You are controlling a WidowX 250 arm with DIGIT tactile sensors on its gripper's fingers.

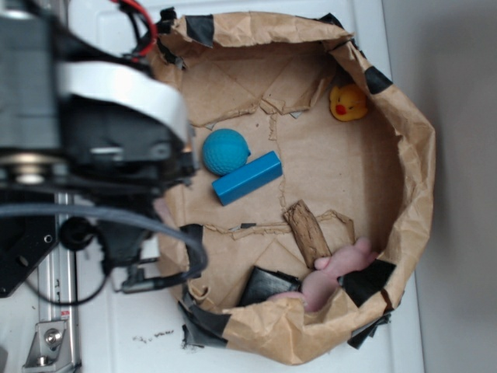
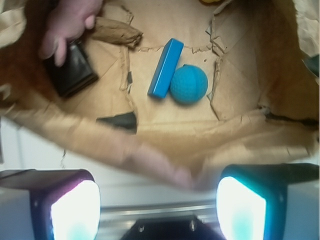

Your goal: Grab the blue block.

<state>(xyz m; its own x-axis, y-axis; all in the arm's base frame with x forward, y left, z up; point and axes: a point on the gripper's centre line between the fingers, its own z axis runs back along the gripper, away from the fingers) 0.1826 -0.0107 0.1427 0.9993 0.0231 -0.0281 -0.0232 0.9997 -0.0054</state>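
So the blue block (image 2: pixel 165 68) is lying flat on the floor of the brown paper bag (image 1: pixel 408 140), roughly mid-floor, and the annoying part is that the teal ball (image 2: pixel 189 84) sits right up against one long side of it, touching as far as I can tell. That's the main way this goes wrong imo: come down a bit off to that side and a finger lands on the ball, which rolls, shoves the block, or you end up pinching the ball instead. The hand (image 2: pixel 157 202) is spread wide with nothing in it, and it's hanging outside the bag, over the white tabletop (image 1: pixel 124 342) just short of the crumpled rim. That rim stands up between the hand and the block, so a low straight reach would probably snag paper and drag the whole bag. Going over the top looks safer. Room-wise, the block's other long side has bare paper next to it, and both ends look free too. The black box (image 2: pixel 70 67), pink toy (image 2: pixel 67 22) and duck (image 1: pixel 348 102) are well apart from it.
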